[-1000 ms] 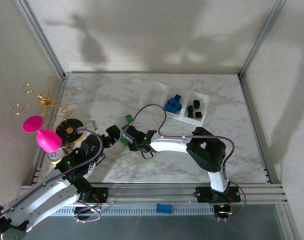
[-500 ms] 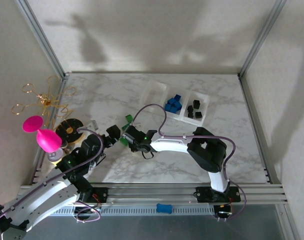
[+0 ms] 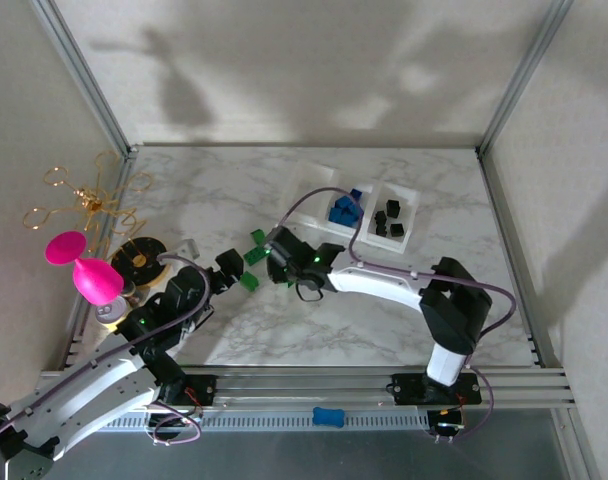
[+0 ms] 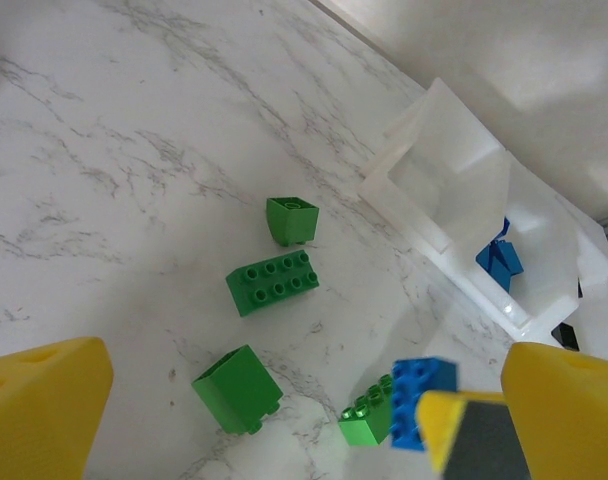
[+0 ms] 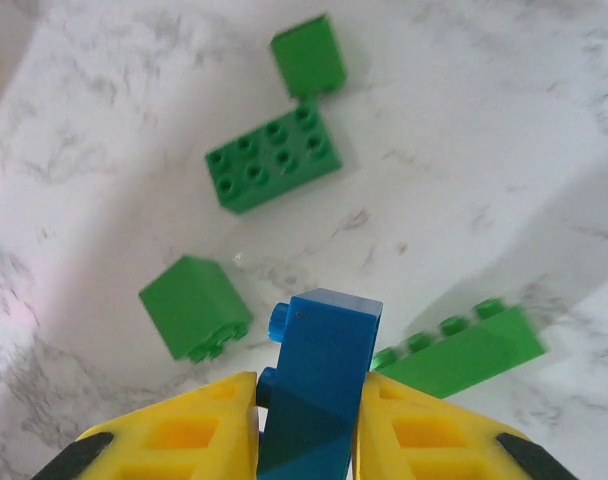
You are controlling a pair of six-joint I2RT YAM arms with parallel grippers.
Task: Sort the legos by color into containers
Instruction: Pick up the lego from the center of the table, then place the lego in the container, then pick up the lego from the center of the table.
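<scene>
Right arm's elbow has swung toward the right edge and the right gripper (image 5: 306, 392) has shifted toward the far side. It is clamped on a blue lego (image 5: 321, 345). Four green legos (image 5: 272, 158) lie loose left of the centre of the tabletop (image 3: 384, 330). Left gripper (image 4: 304, 385) spread wide, empty, just near-left of them. Containers (image 3: 298, 188) sit at the far side, just right of centre, with blue bricks (image 3: 344, 209) in the middle bin and black bricks (image 3: 389, 221) in the right one.

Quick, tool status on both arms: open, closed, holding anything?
Left tool: open, holding nothing.
Right tool: closed on a blue lego.
</scene>
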